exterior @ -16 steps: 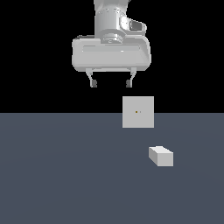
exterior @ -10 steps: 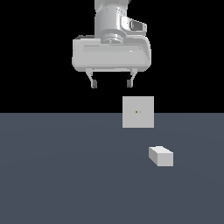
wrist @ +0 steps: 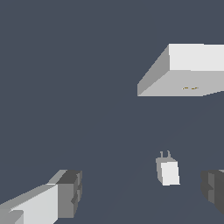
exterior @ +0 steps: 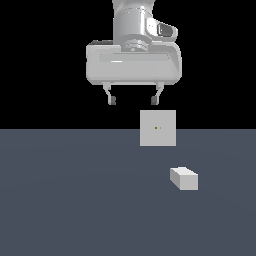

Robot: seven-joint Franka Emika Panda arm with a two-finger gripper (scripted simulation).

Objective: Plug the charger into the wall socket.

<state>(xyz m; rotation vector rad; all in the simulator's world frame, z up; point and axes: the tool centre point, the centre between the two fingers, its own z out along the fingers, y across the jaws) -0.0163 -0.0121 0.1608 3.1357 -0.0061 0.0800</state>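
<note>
Exterior view: dark slate floor [exterior: 65,200], black backdrop; gripper [exterior: 133,100] spread apart aloft; charger [exterior: 184,178] seemingly lying flat near wall socket [exterior: 157,128].

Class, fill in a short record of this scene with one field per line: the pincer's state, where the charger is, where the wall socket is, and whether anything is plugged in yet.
pincer state: pincer open, holding nothing, raised above the floor
charger position: charger lies on the dark floor, apart from the pincer
charger detail: two small prongs show at one end in the wrist view
wall socket position: wall socket stands upright, beyond the charger
contact: charger and wall socket apart
plugged in: no
</note>
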